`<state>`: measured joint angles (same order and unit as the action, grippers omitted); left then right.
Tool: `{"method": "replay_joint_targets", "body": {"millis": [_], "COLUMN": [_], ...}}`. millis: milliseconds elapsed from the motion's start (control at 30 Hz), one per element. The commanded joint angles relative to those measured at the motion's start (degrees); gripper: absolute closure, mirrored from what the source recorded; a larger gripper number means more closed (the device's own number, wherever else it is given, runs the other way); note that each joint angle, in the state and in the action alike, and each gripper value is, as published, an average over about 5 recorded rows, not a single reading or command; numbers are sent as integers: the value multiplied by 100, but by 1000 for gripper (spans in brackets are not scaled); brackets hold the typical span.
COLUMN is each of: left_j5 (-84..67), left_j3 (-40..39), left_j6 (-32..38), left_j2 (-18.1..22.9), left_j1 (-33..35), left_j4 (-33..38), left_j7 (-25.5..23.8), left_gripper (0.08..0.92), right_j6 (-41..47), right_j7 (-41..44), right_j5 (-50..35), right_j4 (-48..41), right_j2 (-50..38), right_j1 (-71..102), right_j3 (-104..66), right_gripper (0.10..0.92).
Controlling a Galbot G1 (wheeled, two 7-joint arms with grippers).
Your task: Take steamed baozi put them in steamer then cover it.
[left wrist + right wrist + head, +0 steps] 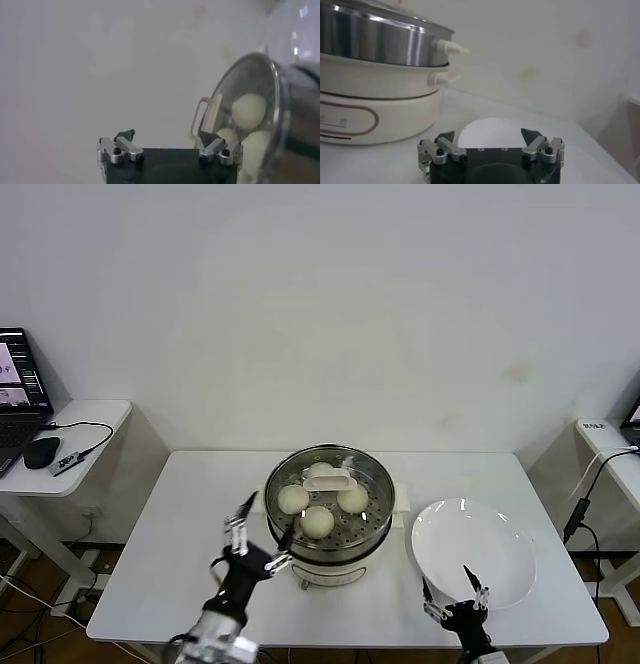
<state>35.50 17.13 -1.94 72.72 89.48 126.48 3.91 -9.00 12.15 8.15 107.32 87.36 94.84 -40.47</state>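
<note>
The steel steamer stands on its white base at the table's middle. The clear glass cover with its whitish bar handle lies on top of it. Several cream-white baozi show through the glass on the perforated tray. My left gripper is open and empty, close to the steamer's front left side. In the left wrist view the gripper faces the cover's handle and the baozi. My right gripper is open and empty over the front edge of the white plate.
The right wrist view shows the steamer's wall, its white base and the plate beyond my right gripper. Side desks stand at the far left and far right. A wall is behind the table.
</note>
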Motion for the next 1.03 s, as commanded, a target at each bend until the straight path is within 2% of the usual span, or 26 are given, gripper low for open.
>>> {"method": "replay_joint_targets", "body": {"millis": [33, 167, 267, 800, 1033], "left_j5": [-4574, -4651, -4621, -3837, -3678], "left_j3": [1023, 918, 909, 1111, 1043], "left_j6": [1087, 1519, 1717, 1110, 1103], "left_j2": [63, 295, 496, 579, 689], "left_j1": [1844, 2028, 2051, 2283, 2234], "left_j4": [102, -128, -315, -440, -553], "left_j7": [1175, 1249, 1249, 649, 605], "left_gripper": [177, 177, 177, 177, 177], "right_j6": [-59, -46, -47, -175, -186], "right_j7": [-190, -563, -764, -903, -952], "right_j5": [-876, -1485, -1634, -1338, -1086], "right_j4": [321, 527, 619, 674, 806], "right_j2": [-986, -1447, -1728, -1503, -1367], "right_j1": [594, 951, 1203, 1139, 1117], "right_j3": [400, 603, 741, 868, 962], "right_gripper": [203, 203, 203, 203, 203]}}
